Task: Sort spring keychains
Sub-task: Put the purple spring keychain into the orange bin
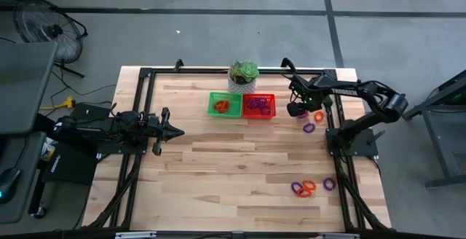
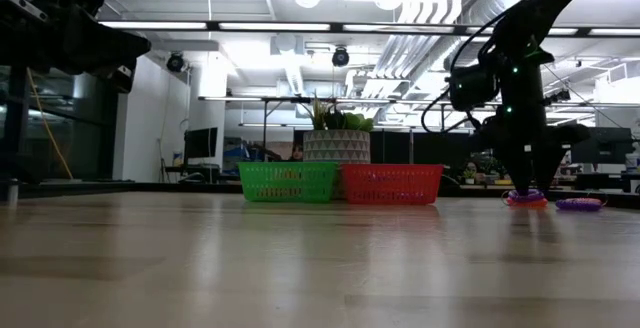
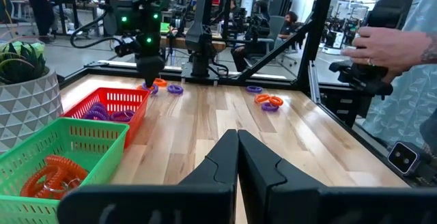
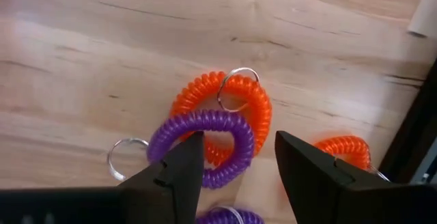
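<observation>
Keychains lie loose on the bench: a purple coil overlapping an orange one right under the right tool, more in a second cluster near the front right edge. Some are sorted already, orange in the green basket, purple in the red basket. Right tool hangs low over the pile beside the red basket, jaws apart, straddling the purple coil's edge. Left tool waits at the bench's left side, fingers pressed together. Coils look light, springy and soft plastic; they will likely squash and may drag the orange one along, since the two overlap. Best hold, I judge, is across the purple coil's thick band, away from the metal ring.
</observation>
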Tool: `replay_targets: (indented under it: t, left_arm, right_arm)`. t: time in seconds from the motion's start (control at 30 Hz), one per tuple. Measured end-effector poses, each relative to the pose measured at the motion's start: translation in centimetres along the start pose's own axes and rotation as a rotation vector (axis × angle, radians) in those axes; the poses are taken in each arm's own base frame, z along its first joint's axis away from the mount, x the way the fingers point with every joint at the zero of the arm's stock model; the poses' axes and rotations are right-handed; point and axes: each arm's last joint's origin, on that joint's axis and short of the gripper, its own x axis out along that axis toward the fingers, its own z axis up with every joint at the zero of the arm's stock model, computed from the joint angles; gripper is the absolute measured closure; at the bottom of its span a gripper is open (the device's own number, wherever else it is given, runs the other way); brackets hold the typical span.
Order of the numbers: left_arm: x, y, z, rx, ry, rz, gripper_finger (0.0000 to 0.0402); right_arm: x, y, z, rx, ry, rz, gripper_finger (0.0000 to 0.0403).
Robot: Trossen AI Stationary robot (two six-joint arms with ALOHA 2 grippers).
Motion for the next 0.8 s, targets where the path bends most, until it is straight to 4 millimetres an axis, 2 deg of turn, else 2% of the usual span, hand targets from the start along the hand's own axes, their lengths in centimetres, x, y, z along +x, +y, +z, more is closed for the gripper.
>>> replay_targets:
  t: [0.3,0.8]
  left_arm:
    - [0.00,0.00,0.00,0.000,0.000,0.000,0.0401]
    - [0.00,0.00,0.00,0.000,0.000,0.000,0.0401]
  right_arm:
    - [0.46,-0.15,0.39,0.017,0.008,-0.005,0.0259]
    - [0.46,-0.12,0.36,0.017,0.015,0.004,0.0353]
